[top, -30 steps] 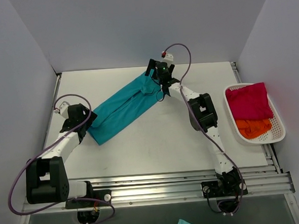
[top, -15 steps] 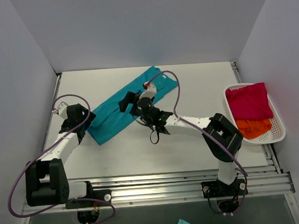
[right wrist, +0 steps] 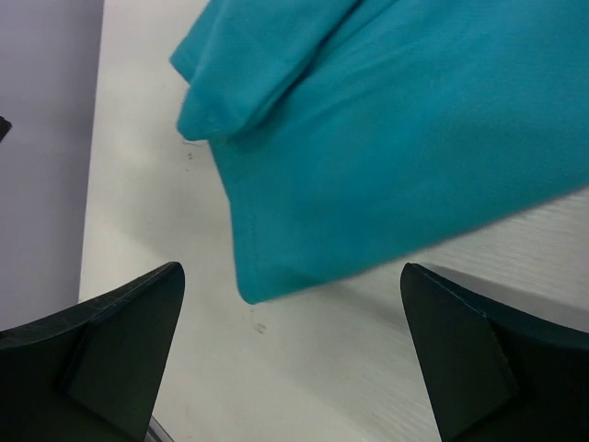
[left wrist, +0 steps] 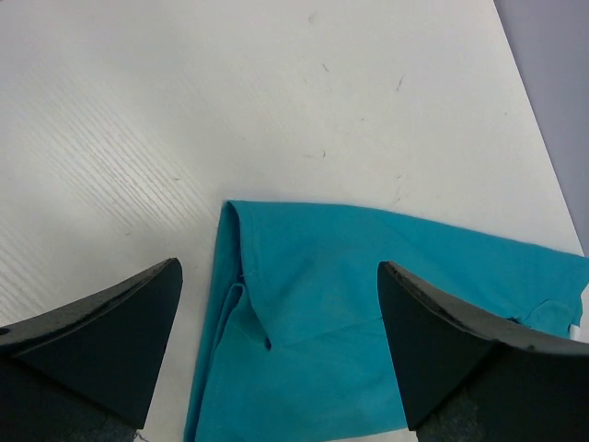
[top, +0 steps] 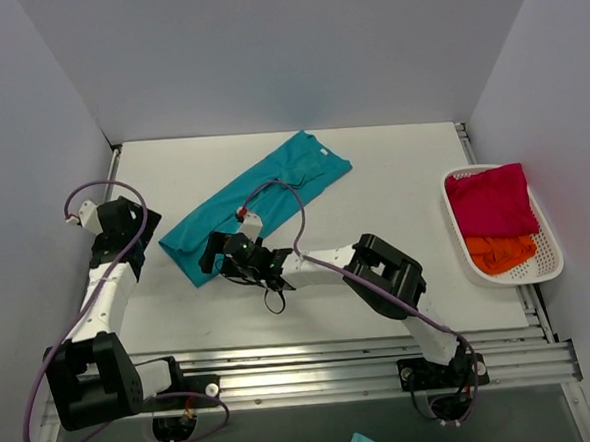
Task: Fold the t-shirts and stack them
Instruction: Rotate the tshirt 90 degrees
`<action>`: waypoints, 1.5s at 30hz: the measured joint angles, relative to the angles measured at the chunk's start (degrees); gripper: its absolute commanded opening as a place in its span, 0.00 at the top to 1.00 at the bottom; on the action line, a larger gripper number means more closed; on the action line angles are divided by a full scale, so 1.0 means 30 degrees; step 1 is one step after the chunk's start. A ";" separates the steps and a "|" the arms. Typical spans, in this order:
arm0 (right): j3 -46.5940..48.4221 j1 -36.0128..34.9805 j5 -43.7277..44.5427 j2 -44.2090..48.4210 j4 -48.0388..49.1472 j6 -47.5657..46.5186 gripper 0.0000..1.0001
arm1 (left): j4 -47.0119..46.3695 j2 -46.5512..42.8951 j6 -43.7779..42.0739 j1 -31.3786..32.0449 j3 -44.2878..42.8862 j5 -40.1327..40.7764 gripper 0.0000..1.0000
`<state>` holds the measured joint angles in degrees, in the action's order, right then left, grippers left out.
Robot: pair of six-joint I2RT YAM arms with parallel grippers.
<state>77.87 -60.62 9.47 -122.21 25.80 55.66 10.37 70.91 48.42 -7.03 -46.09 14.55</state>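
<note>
A teal t-shirt, folded into a long strip, lies diagonally on the white table. Its lower-left end shows ahead of my left gripper, which hovers open and empty to the left of it. My right gripper hangs open over the same end's near corner, holding nothing. A crimson-magenta t-shirt and an orange t-shirt lie crumpled in the basket at the right.
The white slotted basket stands at the table's right edge. Grey walls close in the left, back and right. The right arm reaches low across the table's front middle. A metal rail runs along the near edge.
The right arm swung from the shirt's far collar end down to its near-left end. The left gripper pulled back leftward off the shirt. The collar end now lies uncovered.
</note>
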 measured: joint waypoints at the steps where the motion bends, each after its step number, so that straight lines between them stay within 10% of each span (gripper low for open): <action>1: 0.0517 -0.0095 -0.0124 -0.0299 -0.0044 0.0073 0.00 | 0.0073 -0.0044 0.0000 -0.0357 0.0000 -0.0168 0.04; 14: 0.3184 -0.0313 -0.1122 -0.2448 -0.0576 0.0459 0.07 | -0.0087 -0.0517 0.0000 -0.2739 0.1384 -0.2659 0.04; 20: 0.3599 -0.0168 -0.1428 -0.3155 -0.0240 0.0561 0.61 | -0.0393 -0.0124 0.0000 -0.2769 0.1486 -0.3373 0.04; 27: 0.4575 0.0211 -0.2412 -0.4692 0.0532 0.0787 1.00 | -0.0532 -0.0306 0.0000 -0.2943 0.1851 -0.3592 0.04; 38: 0.3599 0.0597 -0.2980 -0.4422 0.1486 0.0641 1.00 | -0.0969 -0.0561 0.0007 -0.3111 0.2142 -0.3832 0.05; 45: -0.3774 0.1566 -0.1872 0.0393 0.2594 0.0816 1.00 | -0.1515 -0.0415 0.0087 -0.3104 0.2353 -0.4153 0.05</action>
<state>66.54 -55.92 3.86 -121.03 33.58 58.11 5.82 69.67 48.69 -16.34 -39.03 2.09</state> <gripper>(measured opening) 0.002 0.952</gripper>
